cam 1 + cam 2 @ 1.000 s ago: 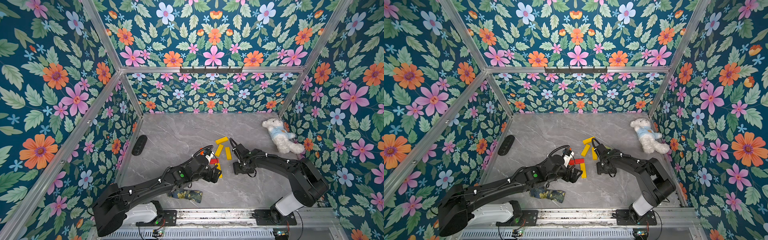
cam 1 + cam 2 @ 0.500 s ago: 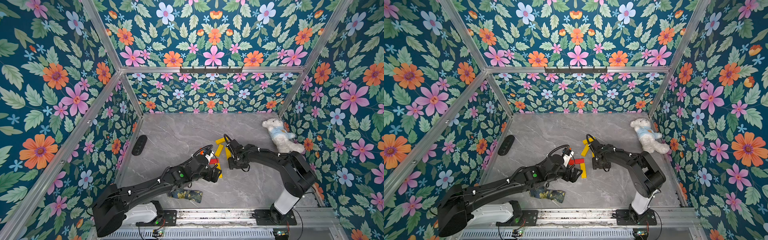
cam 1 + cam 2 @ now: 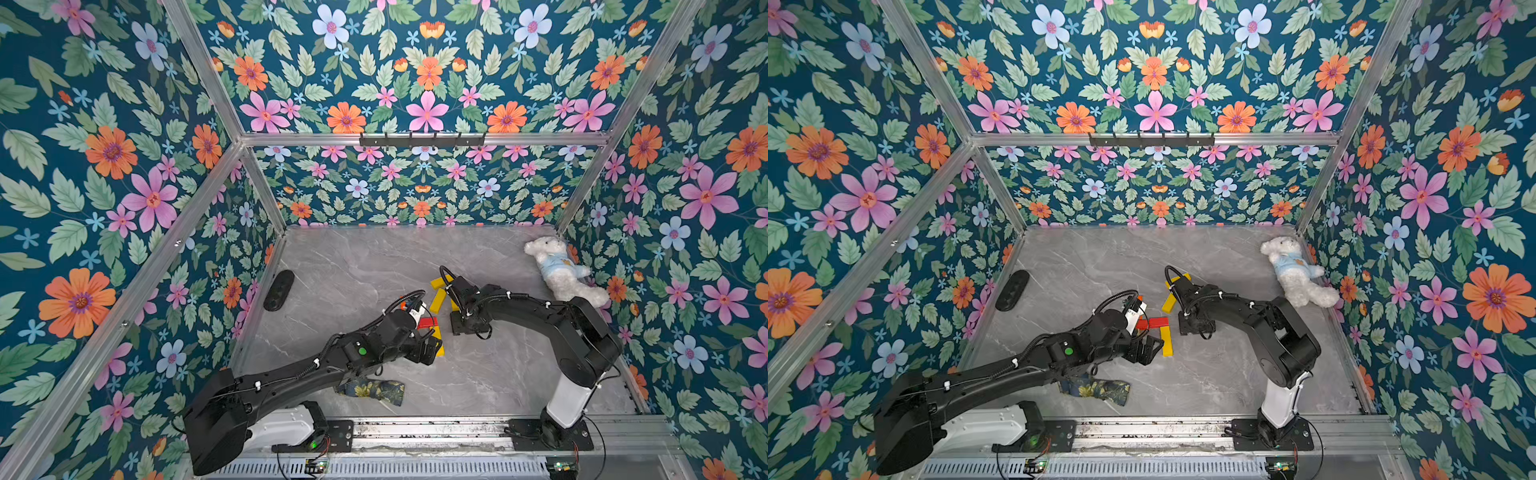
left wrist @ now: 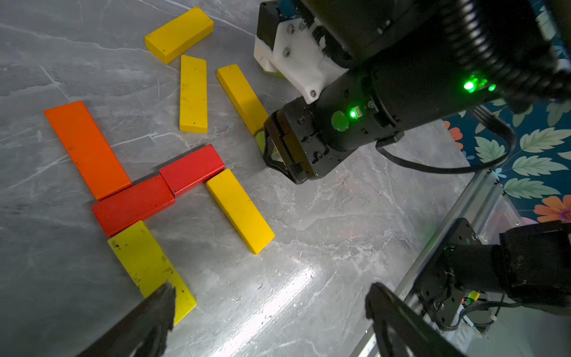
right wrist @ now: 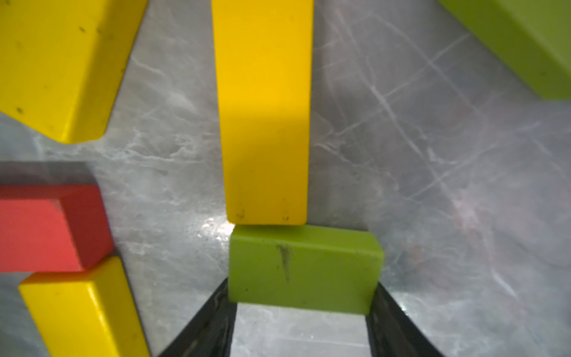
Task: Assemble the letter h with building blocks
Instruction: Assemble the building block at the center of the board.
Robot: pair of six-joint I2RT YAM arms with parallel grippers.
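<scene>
In the left wrist view an orange block (image 4: 86, 148), two red blocks (image 4: 133, 204) (image 4: 191, 168), a yellow block (image 4: 239, 210) and a yellow-green block (image 4: 148, 265) lie joined in an h-like shape. Three loose yellow blocks (image 4: 193, 92) lie beyond it. My right gripper (image 5: 301, 290) is opening around a lime green block (image 5: 304, 265) between its fingers, its far edge touching a yellow block (image 5: 265, 123). My left gripper (image 4: 270, 293) is open over bare table beside the yellow-green block. Both top views show the grippers (image 3: 428, 353) (image 3: 1187, 328) flanking the red blocks (image 3: 426, 322).
A white teddy bear (image 3: 557, 270) lies against the right wall. A black oblong object (image 3: 278, 289) sits by the left wall. A dark floral cloth (image 3: 370, 390) lies under the left arm, and a metal rail (image 3: 415, 428) runs along the front. Another lime green block (image 5: 509, 43) lies near the right gripper.
The right arm has swung left, bringing its gripper in close to the block group. The left arm has stayed where it was, gripper open.
</scene>
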